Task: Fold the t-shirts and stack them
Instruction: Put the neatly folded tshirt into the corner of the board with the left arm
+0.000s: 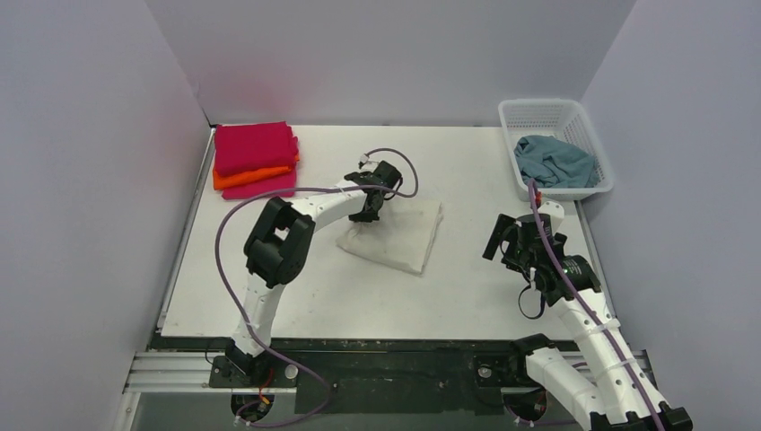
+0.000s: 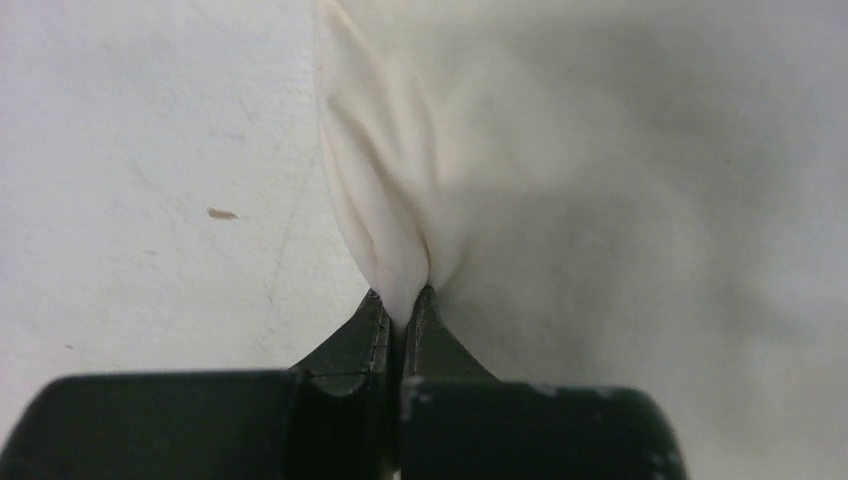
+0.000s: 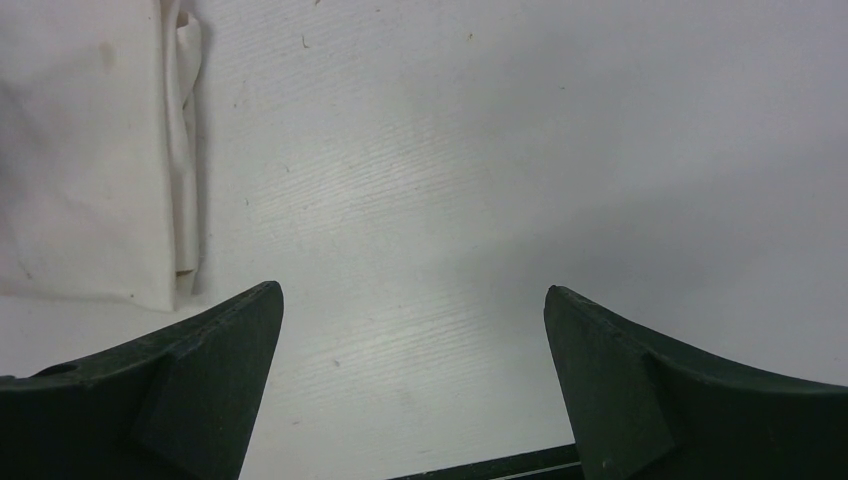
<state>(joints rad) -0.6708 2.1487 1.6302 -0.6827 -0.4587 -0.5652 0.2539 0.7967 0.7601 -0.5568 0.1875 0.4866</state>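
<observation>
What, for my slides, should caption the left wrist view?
Left gripper shut on a pinched fold of the cream t-shirt, white table alongside.

A cream t-shirt (image 1: 404, 235) lies mid worktop (image 1: 359, 296), the left end effector (image 1: 366, 214) at its 9 o'clock edge. Magenta and orange t-shirts (image 1: 255, 160) are stacked at 10 o'clock. A white basket (image 1: 543, 105) at 2 o'clock holds a grey-blue t-shirt (image 1: 555, 162). The right end effector (image 1: 499, 238) is at 4 o'clock.

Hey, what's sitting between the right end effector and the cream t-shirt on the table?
Nothing: only bare white table separates the open right end effector from the cream t-shirt. It shows in the right wrist view and the top view.
</observation>
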